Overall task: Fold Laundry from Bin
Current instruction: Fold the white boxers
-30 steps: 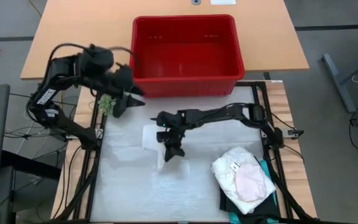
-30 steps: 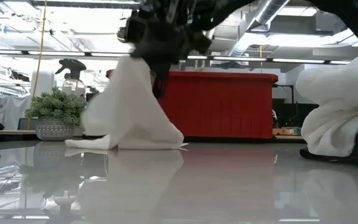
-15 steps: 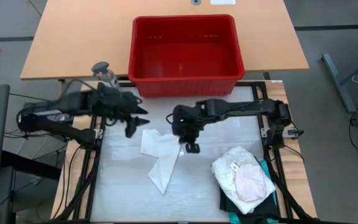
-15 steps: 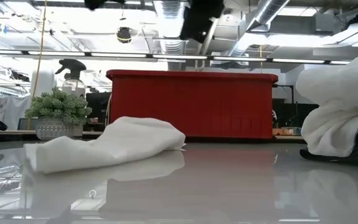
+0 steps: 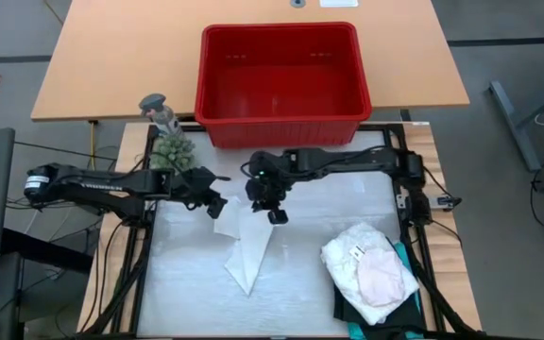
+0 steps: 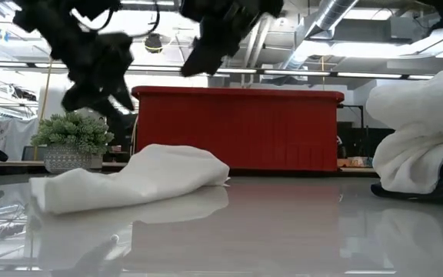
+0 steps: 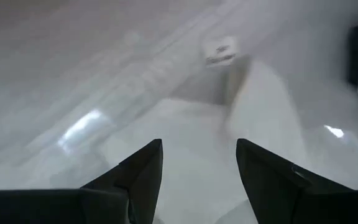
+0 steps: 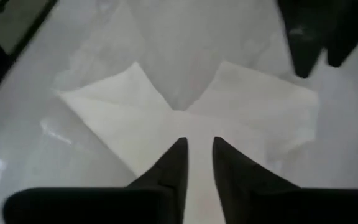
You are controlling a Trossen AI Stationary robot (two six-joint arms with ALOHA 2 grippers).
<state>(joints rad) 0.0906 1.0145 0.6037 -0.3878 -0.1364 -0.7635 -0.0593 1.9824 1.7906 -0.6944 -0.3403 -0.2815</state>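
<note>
High view: we are hovering the left gripper (image 5: 217,202), fingers spread and empty, and the right gripper (image 5: 277,212), fingers nearly together and empty, above the small crumpled white cloth (image 5: 244,241) lying on the glossy white bench (image 5: 187,293), near the empty red slotted plastic bin (image 5: 281,71). Pinching several layers together risks a skewed fold.
</note>
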